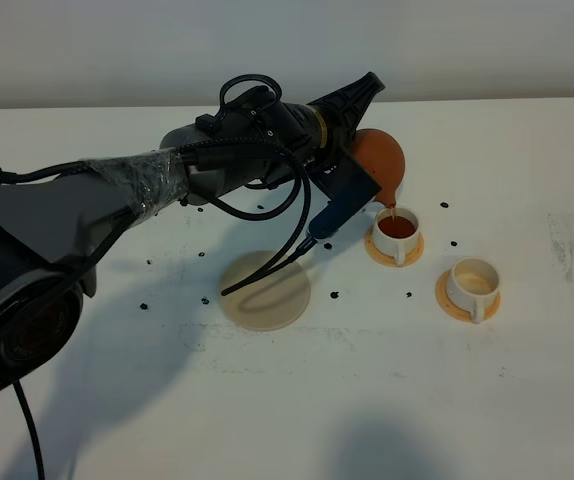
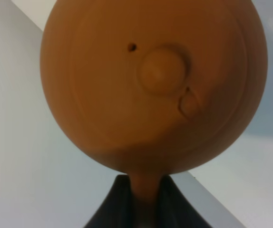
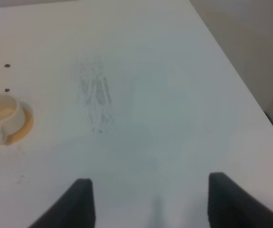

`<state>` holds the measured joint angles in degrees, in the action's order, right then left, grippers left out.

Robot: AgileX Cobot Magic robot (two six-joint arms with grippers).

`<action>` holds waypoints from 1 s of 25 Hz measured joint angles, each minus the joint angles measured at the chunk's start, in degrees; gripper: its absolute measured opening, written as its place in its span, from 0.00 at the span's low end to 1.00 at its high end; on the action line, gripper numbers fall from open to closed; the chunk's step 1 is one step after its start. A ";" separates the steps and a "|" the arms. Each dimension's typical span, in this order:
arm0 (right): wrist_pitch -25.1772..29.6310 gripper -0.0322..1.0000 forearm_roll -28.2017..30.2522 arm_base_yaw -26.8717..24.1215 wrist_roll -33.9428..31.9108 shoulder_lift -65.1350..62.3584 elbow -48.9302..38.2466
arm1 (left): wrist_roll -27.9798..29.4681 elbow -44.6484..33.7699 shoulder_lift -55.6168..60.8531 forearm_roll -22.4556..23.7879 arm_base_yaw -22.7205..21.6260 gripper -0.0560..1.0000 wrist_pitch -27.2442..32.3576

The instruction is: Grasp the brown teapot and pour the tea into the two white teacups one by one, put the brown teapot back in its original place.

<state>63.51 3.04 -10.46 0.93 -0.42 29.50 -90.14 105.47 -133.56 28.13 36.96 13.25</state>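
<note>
Left arm fills the near foreground of the high view, reaching out over the white table. Left gripper — jaws clamped tight on the loop handle of the brown teapot, which hangs tipped spout-down just past the fingertips. We see a thin stream of tea falling from the spout into the left-hand teacup, dark with liquid, on its orange saucer. The second teacup stands just beside it and shows a pale interior. The cream coaster lies below the wrist, apart from the teapot. Right gripper — spread wide, holding nothing, above the table.
</note>
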 joint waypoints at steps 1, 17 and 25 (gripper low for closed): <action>0.00 0.53 0.00 0.00 0.00 0.00 0.00 | -0.24 0.00 0.00 0.00 0.00 0.14 0.00; 0.00 0.53 0.00 0.00 0.00 0.00 0.00 | 0.63 0.00 0.00 -0.24 0.00 0.14 -0.06; 0.00 0.53 0.00 0.00 0.00 0.00 0.00 | 6.81 0.00 0.00 -1.28 0.00 0.14 2.59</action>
<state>63.51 3.04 -10.46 0.93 -0.42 29.50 -83.33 105.47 -133.56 26.85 36.96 15.84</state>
